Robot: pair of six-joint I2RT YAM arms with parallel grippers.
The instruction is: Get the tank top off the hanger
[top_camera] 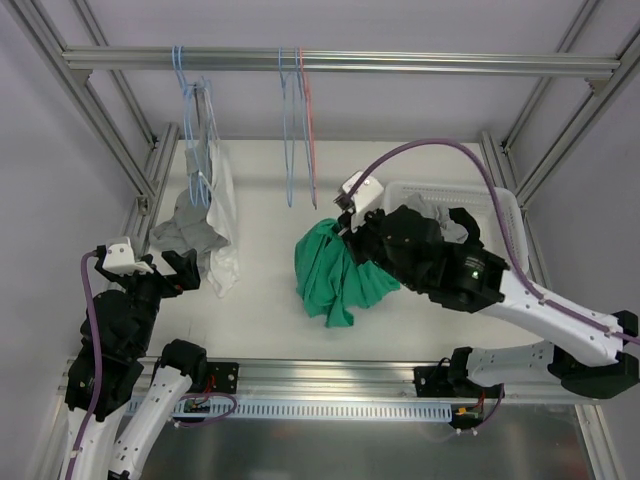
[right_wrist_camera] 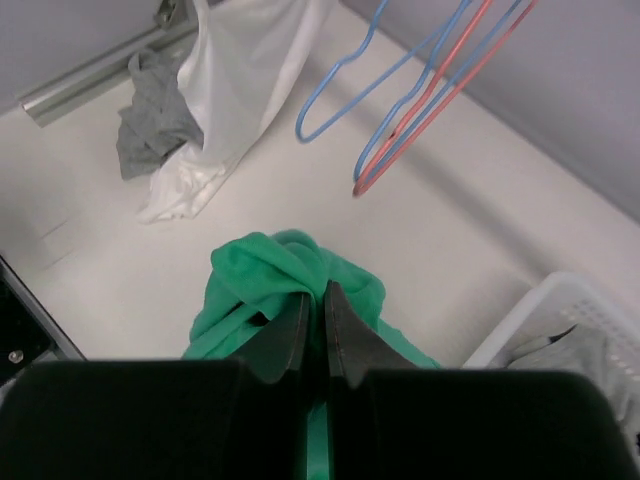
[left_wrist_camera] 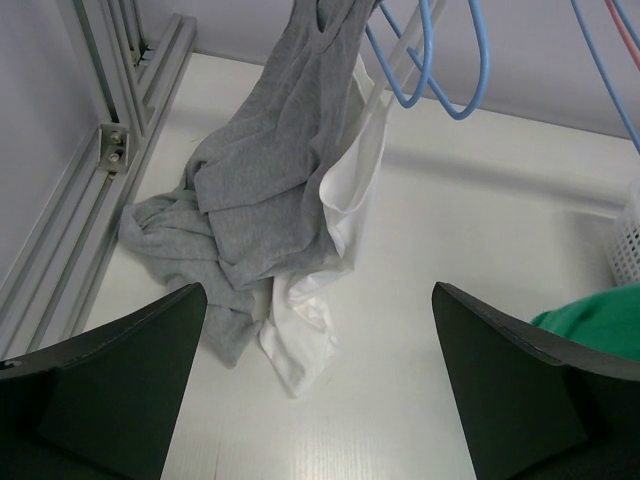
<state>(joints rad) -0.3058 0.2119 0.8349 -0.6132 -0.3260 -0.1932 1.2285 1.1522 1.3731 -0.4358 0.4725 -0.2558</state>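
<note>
Your right gripper (right_wrist_camera: 314, 330) pinches the bunched green tank top (top_camera: 335, 275) mid-table, apart from the blue and red hangers (top_camera: 300, 130) behind, the basket (top_camera: 500, 205) beside it; your left gripper (left_wrist_camera: 318, 290) gapes near the grey and white tops (top_camera: 205, 225).

The left arm (top_camera: 120, 330) is sitting folded at the surface's near left corner, and the left end effector (top_camera: 183, 268) is holding its jaws spread wide. The right arm (top_camera: 540, 300) is reaching from the near right corner toward the surface's middle. The right end effector (right_wrist_camera: 315, 300) is pointing nearly level, pinching the green tank top (right_wrist_camera: 255, 265).
</note>
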